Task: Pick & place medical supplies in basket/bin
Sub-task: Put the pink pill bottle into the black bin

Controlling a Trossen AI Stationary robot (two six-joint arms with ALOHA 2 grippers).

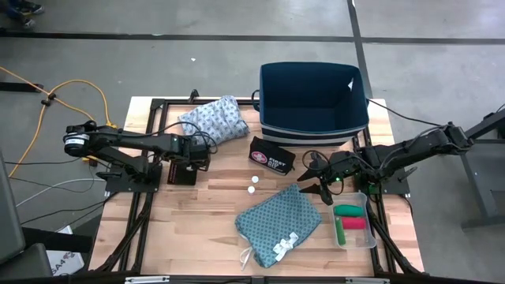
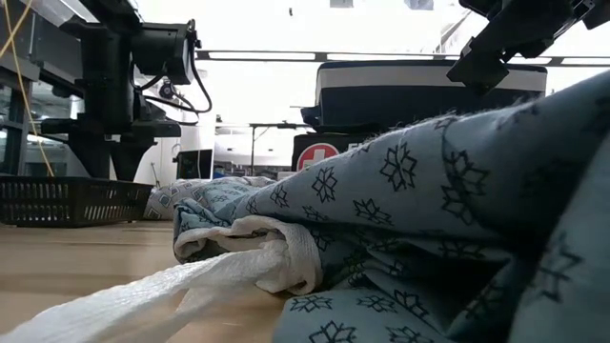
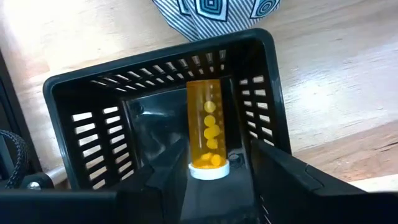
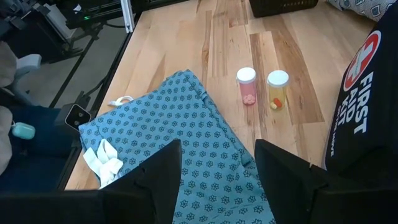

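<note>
Releasing looks right here: the left gripper (image 3: 211,186) hangs over the small black basket (image 3: 81,118), its fingers (image 3: 292,180) parting around the orange pill bottle (image 3: 208,134) between them. Open fully before lifting.

The right gripper (image 4: 217,180) waits with parted fingers above the teal cloth (image 4: 186,137).

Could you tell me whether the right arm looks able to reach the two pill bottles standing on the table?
Probably yes. The right hand hangs open over the teal cloth's edge, and the two pill bottles stand upright on bare wood just ahead, nothing between them.
</note>
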